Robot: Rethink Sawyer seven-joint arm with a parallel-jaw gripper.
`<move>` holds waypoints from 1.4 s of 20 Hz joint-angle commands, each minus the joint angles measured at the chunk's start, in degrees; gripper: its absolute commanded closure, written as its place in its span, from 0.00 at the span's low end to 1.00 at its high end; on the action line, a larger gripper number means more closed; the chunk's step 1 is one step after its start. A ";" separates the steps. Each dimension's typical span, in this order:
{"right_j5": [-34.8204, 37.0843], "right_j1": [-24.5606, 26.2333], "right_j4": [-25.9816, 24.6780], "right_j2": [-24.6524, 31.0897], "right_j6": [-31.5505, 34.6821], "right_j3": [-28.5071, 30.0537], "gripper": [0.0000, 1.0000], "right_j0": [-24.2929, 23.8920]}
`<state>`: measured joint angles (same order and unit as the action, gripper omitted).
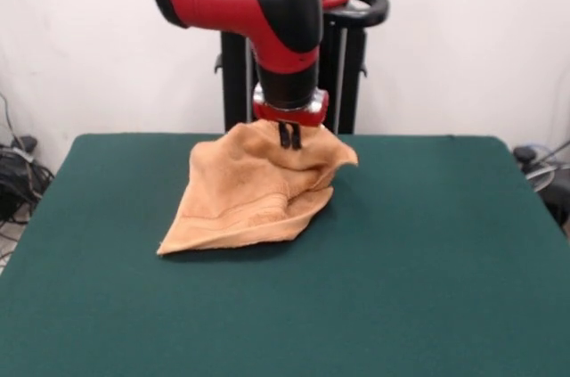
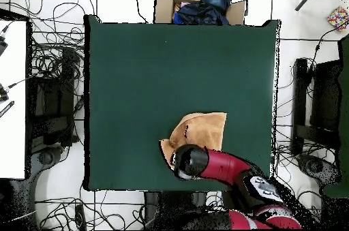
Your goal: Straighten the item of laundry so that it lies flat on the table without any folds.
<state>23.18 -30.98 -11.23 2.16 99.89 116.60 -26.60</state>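
The orange-tan towel (image 1: 254,194) is bunched and folded on the green table (image 1: 427,252), its far part lifted into a peak. My gripper (image 1: 290,139) hangs from the red and black arm and is shut on the towel's raised top edge. The towel's near corner rests on the table at the front view's left. In the overhead view the towel (image 2: 204,129) lies near the table's (image 2: 150,71) bottom edge, and the arm's wrist covers part of it and hides the gripper. No tag shows.
The robot's black pedestal (image 1: 343,65) stands behind the table. In the overhead view a cardboard box with dark clothes (image 2: 201,5) sits past the table's top edge, and cables and stands lie on the floor at both sides.
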 commanded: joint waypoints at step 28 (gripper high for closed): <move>-20.10 -1.52 -19.27 7.56 8.96 -1.33 1.00 -4.23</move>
<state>17.12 -25.98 -30.57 5.39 99.89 120.83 -33.58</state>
